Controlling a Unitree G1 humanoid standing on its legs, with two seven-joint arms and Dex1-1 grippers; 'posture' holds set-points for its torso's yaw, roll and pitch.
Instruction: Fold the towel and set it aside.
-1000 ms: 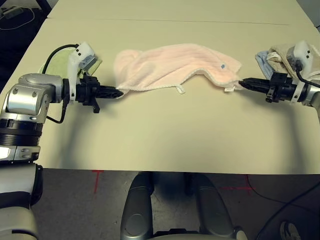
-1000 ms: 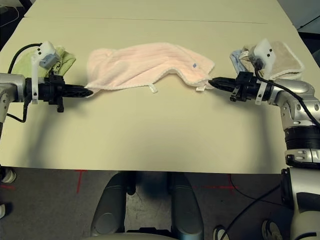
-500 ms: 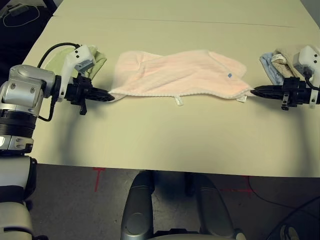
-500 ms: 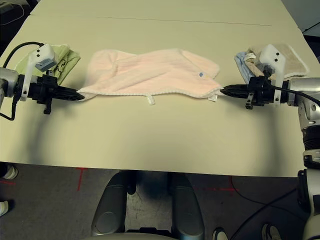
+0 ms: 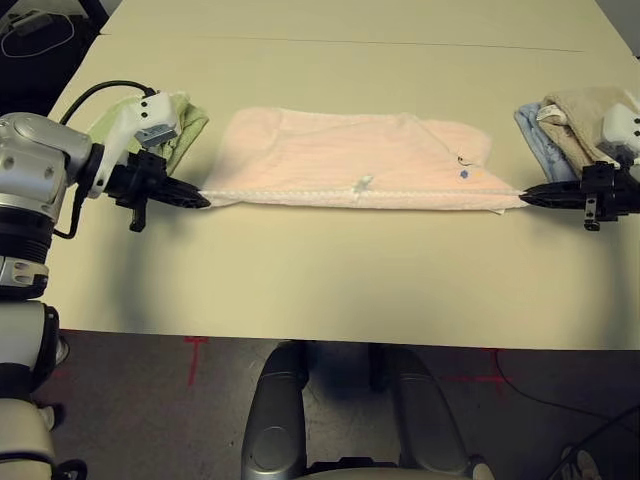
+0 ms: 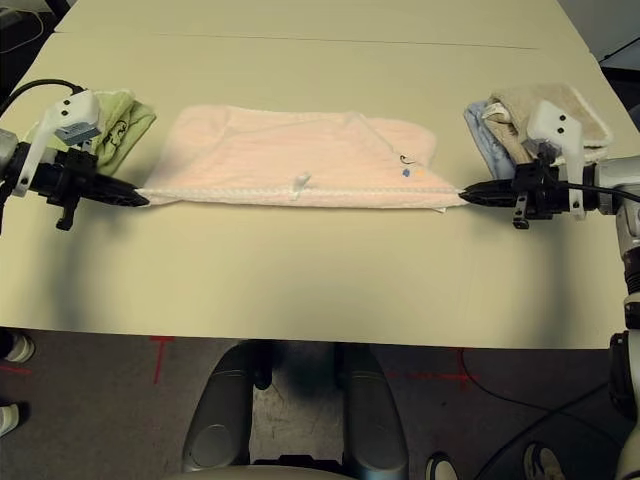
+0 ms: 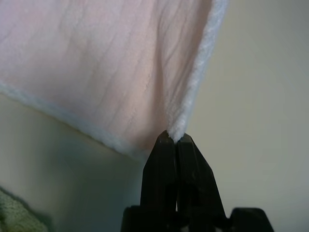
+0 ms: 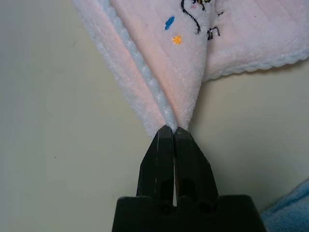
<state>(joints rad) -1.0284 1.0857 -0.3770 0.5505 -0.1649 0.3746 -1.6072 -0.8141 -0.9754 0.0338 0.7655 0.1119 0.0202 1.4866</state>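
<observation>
We hold the pale pink terry-cloth towel with white edging [image 5: 350, 160] stretched taut across the tan table [image 5: 330, 280], its near edge a straight line between our arms. Our left gripper [image 5: 200, 200] is pinched closed on one near corner and our right gripper [image 6: 468, 196] is clamped on the other. Each pinch catches only the corner's tip, so more tension could pull one free and collapse the spread. The small dark embroidered writing [image 8: 198, 14] is not legible, and we see no brand.
</observation>
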